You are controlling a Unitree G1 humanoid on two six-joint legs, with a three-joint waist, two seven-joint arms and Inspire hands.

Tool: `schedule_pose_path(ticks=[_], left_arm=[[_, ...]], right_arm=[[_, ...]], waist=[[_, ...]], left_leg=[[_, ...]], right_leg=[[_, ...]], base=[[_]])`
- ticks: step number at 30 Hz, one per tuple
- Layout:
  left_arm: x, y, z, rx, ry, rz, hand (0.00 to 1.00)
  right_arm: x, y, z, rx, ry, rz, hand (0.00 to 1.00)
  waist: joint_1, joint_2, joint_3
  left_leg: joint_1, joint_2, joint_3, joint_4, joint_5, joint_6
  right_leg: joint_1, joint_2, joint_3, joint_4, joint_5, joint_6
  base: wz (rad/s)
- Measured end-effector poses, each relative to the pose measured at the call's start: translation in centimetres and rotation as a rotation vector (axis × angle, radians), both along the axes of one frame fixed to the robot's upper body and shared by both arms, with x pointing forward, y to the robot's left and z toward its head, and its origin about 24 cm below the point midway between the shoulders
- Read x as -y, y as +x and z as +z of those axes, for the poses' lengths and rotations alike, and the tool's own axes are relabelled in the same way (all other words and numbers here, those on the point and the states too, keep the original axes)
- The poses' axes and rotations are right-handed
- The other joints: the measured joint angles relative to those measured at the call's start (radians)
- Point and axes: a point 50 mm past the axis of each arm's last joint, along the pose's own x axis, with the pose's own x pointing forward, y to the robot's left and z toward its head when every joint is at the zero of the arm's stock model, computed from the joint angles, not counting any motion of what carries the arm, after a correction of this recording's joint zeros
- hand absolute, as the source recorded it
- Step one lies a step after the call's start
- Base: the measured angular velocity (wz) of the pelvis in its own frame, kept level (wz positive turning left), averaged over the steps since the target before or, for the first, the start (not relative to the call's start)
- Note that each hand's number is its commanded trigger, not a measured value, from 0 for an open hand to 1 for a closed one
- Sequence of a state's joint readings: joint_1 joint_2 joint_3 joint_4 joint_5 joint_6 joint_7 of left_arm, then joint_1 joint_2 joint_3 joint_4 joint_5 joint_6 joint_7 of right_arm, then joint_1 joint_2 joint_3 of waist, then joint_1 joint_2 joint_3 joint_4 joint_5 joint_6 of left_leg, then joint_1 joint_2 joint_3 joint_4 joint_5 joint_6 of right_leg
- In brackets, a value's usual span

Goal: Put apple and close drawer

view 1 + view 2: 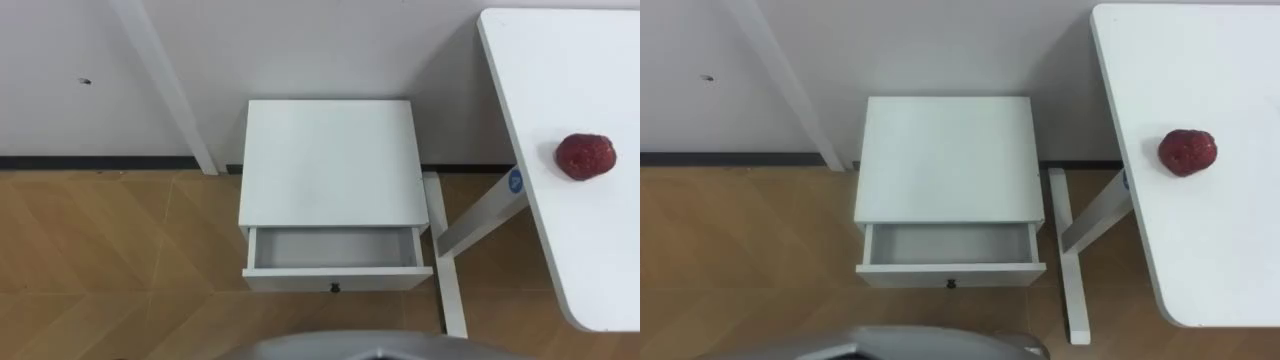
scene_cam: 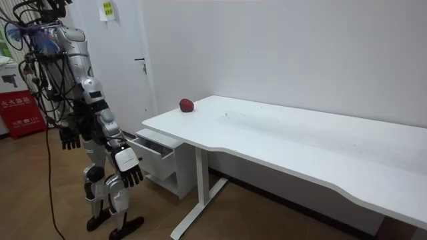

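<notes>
Fingers: my left hand (image 2: 70,139) and my right hand (image 2: 131,171) hang low at my sides in the room view. The fingers of both are loose and a little bent, with nothing in either.
Stance: I stand upright on the wood floor (image 1: 100,270), facing the nightstand, with the table on my right.
Drawer: the drawer (image 1: 335,250) stands open toward me and its pale inner bottom shows. A small dark knob (image 1: 335,288) sits at the middle of its front panel.
Nightstand: the white nightstand (image 1: 330,160) has a flat top, and its back is against the wall.
Apple: the apple (image 1: 586,156) is dark red and lumpy, with a dimple on top. It lies on the white table (image 1: 560,60), near the edge that faces the nightstand. It is well apart from the drawer, higher and off to the right.
Edges: the table's left edge runs straight, then rounds off at the near corner. Open floor lies before the drawer front and to its left.
In the way: the table leg (image 1: 480,218) slants down to a floor bar (image 1: 451,280). The bar lies just beside the nightstand's right side, between the nightstand and the tabletop's edge.
Far: the white wall (image 1: 330,50) has a dark skirting board (image 1: 90,161) along its foot. A white strip (image 1: 165,90) slants down it to the left of the nightstand.
</notes>
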State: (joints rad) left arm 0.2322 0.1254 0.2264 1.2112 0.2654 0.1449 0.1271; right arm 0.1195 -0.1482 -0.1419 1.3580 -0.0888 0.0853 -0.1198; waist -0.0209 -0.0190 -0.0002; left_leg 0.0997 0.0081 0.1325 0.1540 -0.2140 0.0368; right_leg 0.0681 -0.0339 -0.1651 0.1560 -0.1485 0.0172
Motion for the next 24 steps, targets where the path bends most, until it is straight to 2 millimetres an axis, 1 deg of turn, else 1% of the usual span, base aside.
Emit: schedule_pose_path(ticks=[1,4,6,8,9,11,12,14,15,17,18,19,20,21,23,24], left_arm=[[0.0,0.0,0.0,0.0,0.0,0.0,0.0],[0.0,0.0,0.0,-0.001,0.0,-0.001,0.0],[0.0,0.1,0.0,0.001,0.0,-0.004,0.0],[0.0,0.4,0.0,0.007,0.001,-0.01,0.0],[0.0,0.4,0.0,0.008,0.001,-0.01,0.0],[-0.1,0.4,0.0,0.014,0.004,0.0,0.0],[-0.1,0.4,0.0,0.016,0.005,0.002,0.0],[-0.3,0.4,0.1,0.032,0.011,0.028,0.0],[-0.4,0.4,0.1,0.038,0.014,0.039,0.0],[-0.7,-0.1,0.2,0.045,0.026,0.078,0.0],[-0.8,-0.3,0.3,0.045,0.028,0.085,0.0],[-0.9,-0.8,0.3,0.044,0.033,0.107,0.0],[-1.1,-1.1,0.4,0.043,0.038,0.124,0.0],[-1.2,-1.1,0.4,0.044,0.041,0.127,0.0],[-1.5,-1.2,0.5,0.049,0.051,0.141,0.0],[-1.6,-1.1,0.6,0.053,0.053,0.146,0.0]], right_arm=[[0.0,0.0,0.0,0.0,0.0,0.0,0.0],[0.0,0.0,0.0,-0.002,-0.001,-0.003,0.0],[0.0,0.1,0.0,0.006,-0.007,-0.025,0.0],[0.0,0.2,0.0,0.03,-0.01,-0.1,0.0],[0.0,0.4,0.0,0.045,-0.013,-0.142,0.0],[-0.1,0.6,0.0,0.104,-0.011,-0.359,0.0],[0.0,0.4,0.0,0.12,-0.009,-0.427,0.0],[0.2,0.2,0.0,0.193,-0.001,-0.686,0.0],[0.3,0.2,0.1,0.213,0.001,-0.747,0.0],[0.6,0.0,0.2,0.287,0.006,-1.006,0.0],[0.7,0.0,0.2,0.308,0.007,-1.072,0.0],[0.9,0.0,0.2,0.358,0.008,-1.223,0.0],[1.2,0.0,0.4,0.416,0.009,-1.368,0.0],[1.4,0.0,0.4,0.444,0.008,-1.436,0.0],[2.0,0.1,0.6,0.531,-0.001,-1.636,0.0],[2.2,0.2,0.7,0.551,-0.004,-1.677,0.0]], waist=[[0.0,0.002,-0.0014],[0.001,0.003,-0.0016],[0.001,0.001,-0.0001],[0.002,0.004,-0.0003],[0.002,0.002,0.001],[0.0,0.006,0.0016],[0.0,0.007,0.0023],[-0.003,0.01,0.0041],[-0.005,0.01,0.0045],[-0.017,0.009,0.0043],[-0.025,0.008,0.0047],[-0.037,0.007,0.0052],[-0.042,0.007,0.0049],[-0.047,0.006,0.0045],[-0.062,0.005,0.0038],[-0.063,0.005,0.0031]], left_leg=[[0.0,0.0,0.0,0.0,0.0,0.0],[0.002,0.0,0.0,-0.002,0.0,0.0],[0.002,0.0,0.0,-0.002,0.0,0.0],[0.002,0.001,0.0,-0.003,-0.001,-0.001],[0.002,0.001,0.0,-0.003,-0.001,-0.001],[0.003,0.002,0.001,-0.002,-0.001,-0.001],[0.004,0.002,0.001,-0.003,-0.001,-0.001],[0.008,0.002,0.002,-0.004,-0.001,-0.001],[0.01,0.002,0.003,-0.005,-0.001,-0.001],[0.018,0.002,0.003,-0.009,-0.001,-0.001],[0.019,0.002,0.002,-0.008,-0.001,-0.001],[0.024,0.001,0.003,-0.008,-0.001,-0.001],[0.03,0.0,0.005,-0.01,-0.003,-0.001],[0.031,0.0,0.006,-0.009,-0.003,-0.001],[0.03,-0.001,0.01,-0.009,-0.003,-0.001],[0.029,-0.001,0.012,-0.008,-0.003,-0.001]], right_leg=[[0.0,0.0,-0.001,0.0,0.0,0.0],[0.0,0.0,-0.001,0.0,0.0,0.0],[0.0,0.001,0.0,0.0,0.0,0.0],[0.0,0.001,-0.001,0.001,0.0,0.0],[0.0,0.001,-0.001,0.002,0.0,0.0],[0.0,0.001,0.003,0.003,0.0,0.0],[0.001,0.001,0.004,0.003,0.0,0.0],[0.002,0.001,0.001,0.009,0.0,0.0],[0.002,0.001,0.002,0.011,0.0,0.0],[0.009,0.001,0.001,0.011,-0.001,0.0],[0.011,0.001,0.001,0.011,-0.002,0.0],[0.013,0.0,0.001,0.012,-0.004,0.0],[0.015,0.0,0.002,0.014,-0.007,0.001],[0.016,0.0,0.003,0.014,-0.009,0.001],[0.01,0.0,0.013,0.018,-0.013,0.001],[0.005,0.0,0.015,0.019,-0.014,0.001]], base=[[0.0],[0.0],[0.0],[0.0],[0.0],[0.0],[0.0],[0.0],[0.0],[0.0],[0.0],[-0.03],[-0.05],[-0.05],[-0.02],[-0.08]])
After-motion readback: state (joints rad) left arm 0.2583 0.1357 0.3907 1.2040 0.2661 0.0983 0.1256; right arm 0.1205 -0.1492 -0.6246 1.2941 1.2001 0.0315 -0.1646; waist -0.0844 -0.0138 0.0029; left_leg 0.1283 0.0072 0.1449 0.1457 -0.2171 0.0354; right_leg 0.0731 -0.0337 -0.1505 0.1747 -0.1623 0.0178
